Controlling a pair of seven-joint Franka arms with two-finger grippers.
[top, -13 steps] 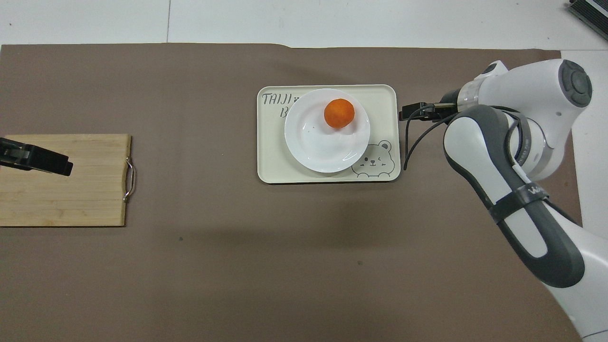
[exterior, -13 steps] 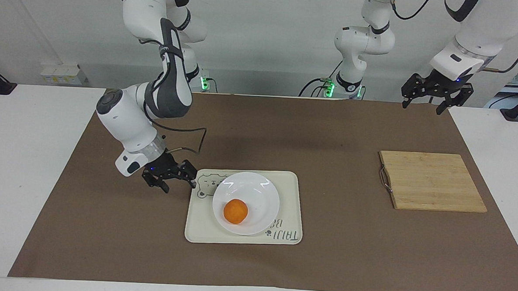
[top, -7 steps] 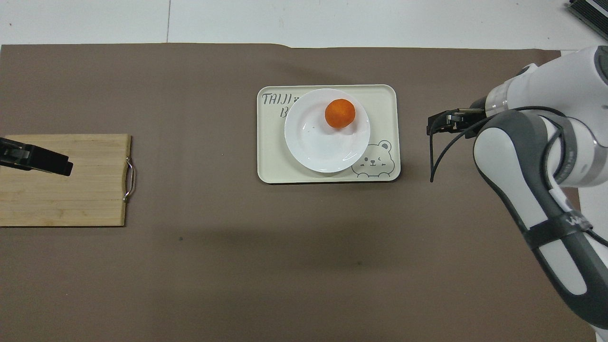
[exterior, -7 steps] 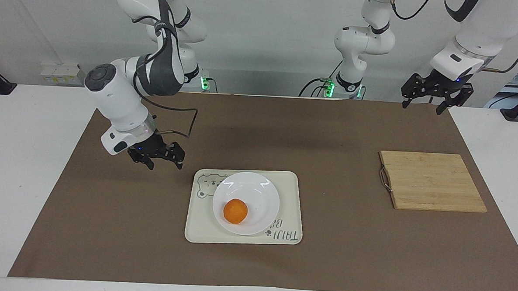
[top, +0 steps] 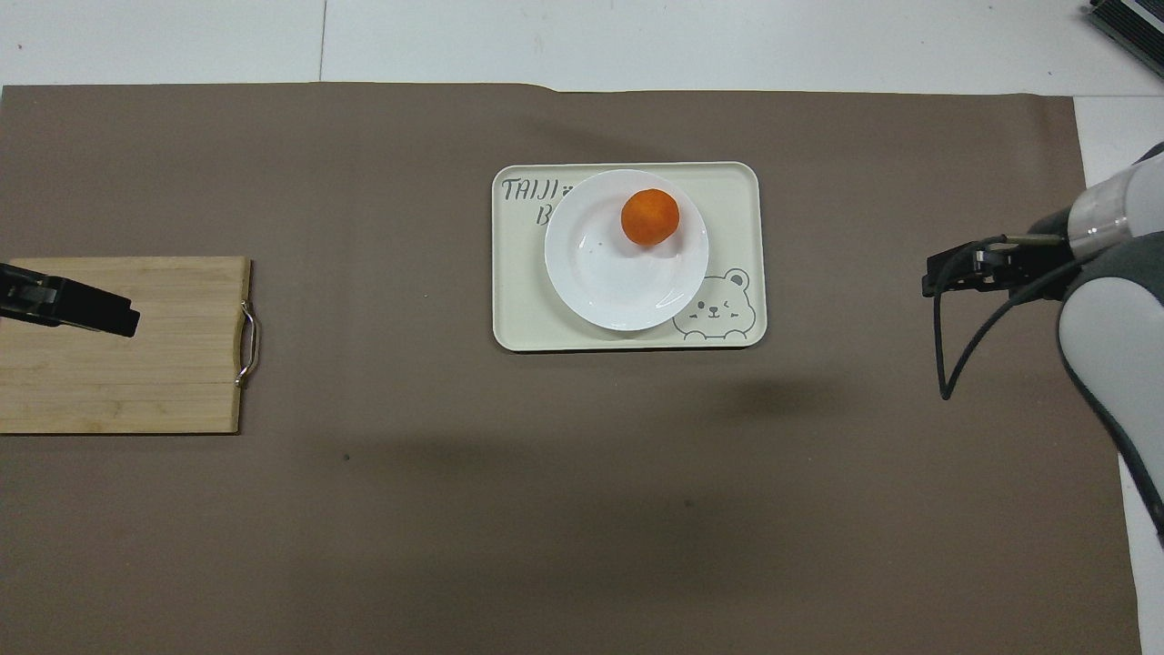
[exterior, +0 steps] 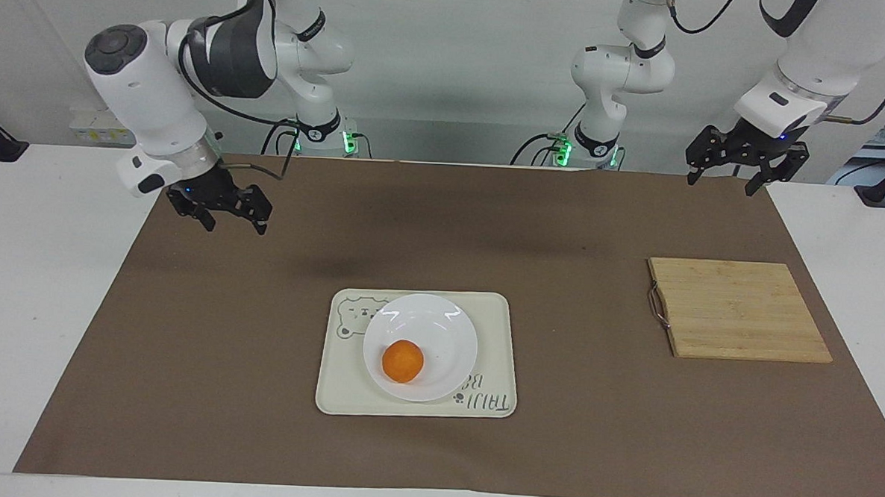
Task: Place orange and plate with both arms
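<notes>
Orange (exterior: 402, 361) sits in plate (exterior: 420, 347) on tray (exterior: 495, 333), frame centre. Right end effector (exterior: 218, 209) upper left, left end effector (exterior: 745, 163) upper right: both spread, empty. Plate looks glossy, fragile: pinch rim. Orange may roll.

The orange (exterior: 402, 361) is sitting in the plate (exterior: 439, 330), which is lying on the cream tray (exterior: 498, 340) in the middle of the brown-covered counter (exterior: 443, 226). The right hand (exterior: 219, 209) is hanging open and empty over the mat toward the right arm's end, well apart from the tray. The left hand (exterior: 745, 163) is hovering open above the wooden board (exterior: 738, 310).
</notes>
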